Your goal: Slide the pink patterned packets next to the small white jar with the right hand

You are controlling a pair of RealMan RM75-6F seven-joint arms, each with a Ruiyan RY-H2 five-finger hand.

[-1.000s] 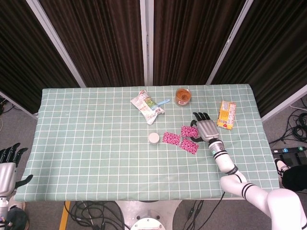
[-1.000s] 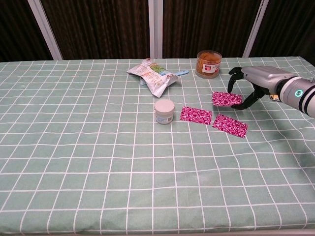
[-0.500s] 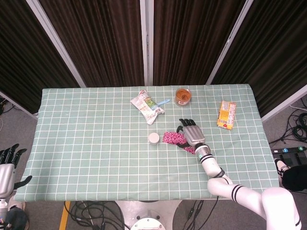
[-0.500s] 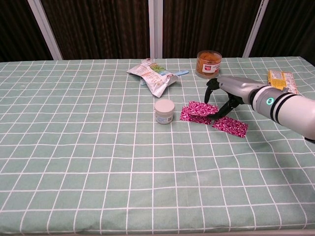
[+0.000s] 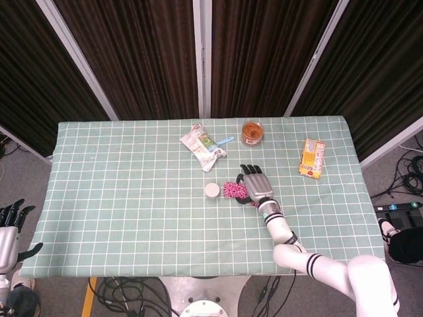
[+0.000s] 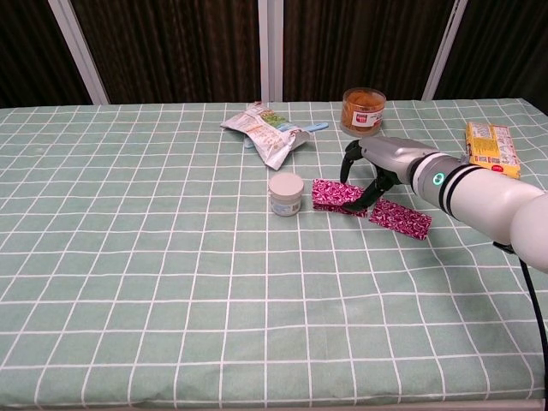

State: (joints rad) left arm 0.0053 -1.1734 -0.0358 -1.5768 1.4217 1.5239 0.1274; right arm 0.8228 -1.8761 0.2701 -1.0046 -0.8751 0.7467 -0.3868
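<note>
Right hand (image 6: 370,168): fingers spread and arched, tips holding one pink patterned packet just over another
Packet stack: just right of the small white jar (image 6: 285,193), close to it, contact cannot be told
Third pink packet (image 6: 400,217): flat on the green checked tablecloth (image 6: 171,282), apart, right of the stack
Left hand (image 5: 9,228): off the table's left edge, fingers apart, holding nothing
Far side: amber jar (image 6: 363,110), snack bag (image 6: 265,134), yellow packet (image 6: 490,145)
</note>
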